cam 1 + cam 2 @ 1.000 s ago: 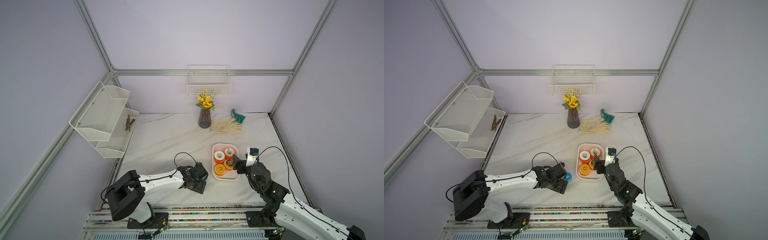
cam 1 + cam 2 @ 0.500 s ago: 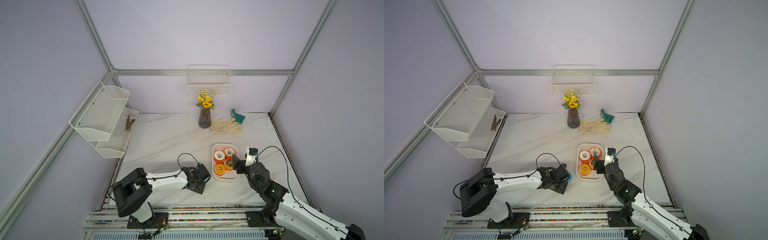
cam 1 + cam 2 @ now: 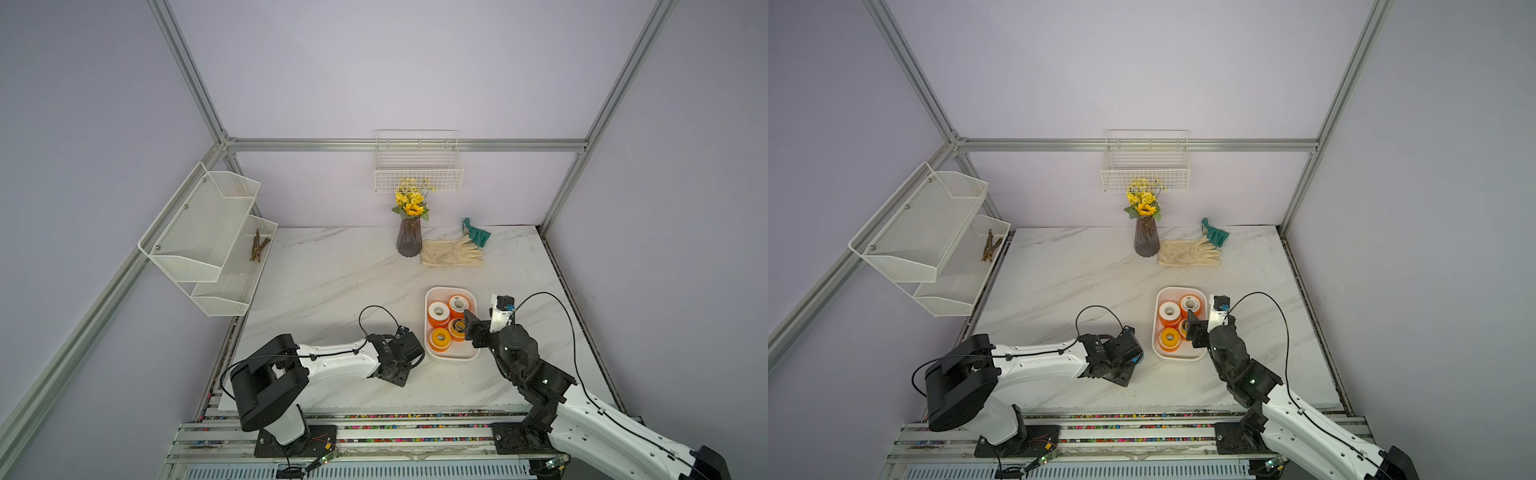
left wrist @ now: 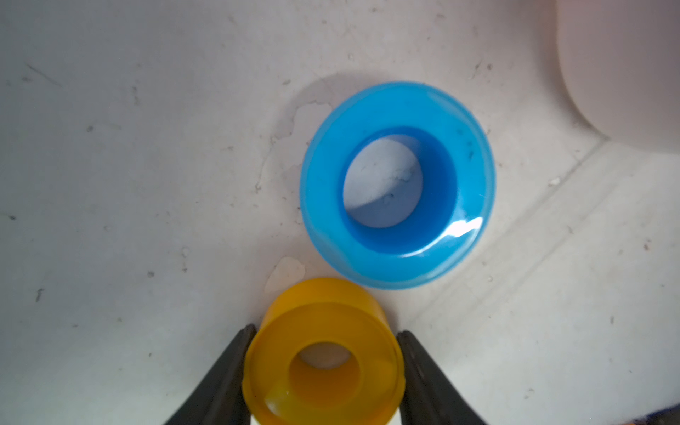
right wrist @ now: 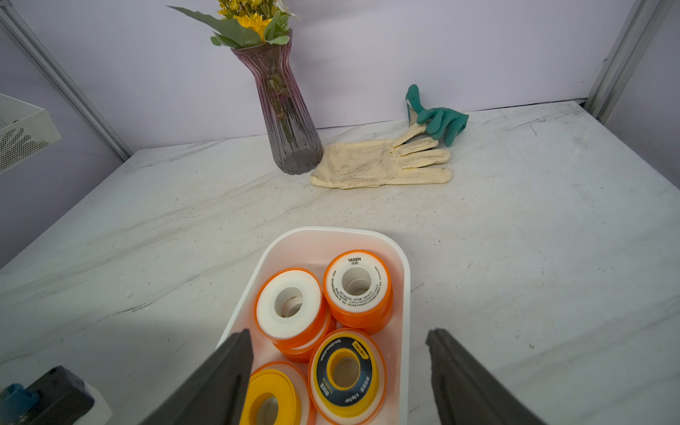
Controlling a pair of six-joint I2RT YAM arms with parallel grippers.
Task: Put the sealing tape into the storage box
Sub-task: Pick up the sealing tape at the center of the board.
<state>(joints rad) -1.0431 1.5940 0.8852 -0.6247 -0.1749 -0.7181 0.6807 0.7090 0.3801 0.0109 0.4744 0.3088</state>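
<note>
With left gripper, clamps yellow spool by its round wall, one black jaw pressed to each side. Holds it flat, hole upward, at marble table level or just above; cannot tell which from wrist view. Has just gripped it beside blue spool, almost touching. Seen from both top views, works low at near-left corner of storage box, just outside its wall.

With right gripper, grasps nothing: spreads jaws wide, hanging above near-right part of storage box.

Inside storage box, shows five spools. At far-left, white-faced orange spool stacked on second orange spool. At far-right, printed orange spool, touching that stack. Nearer, on right, black-and-yellow spool. At near-left, yellow-faced spool, partly hidden behind one jaw in right wrist view.

Beyond box, by far wall: vase of yellow flowers, cream glove lying flat just right of it, green glove at its fingertips. Above vase, white wire basket on far wall; on left wall, two-tier mesh shelf with brown twigs in lower tier.
</note>
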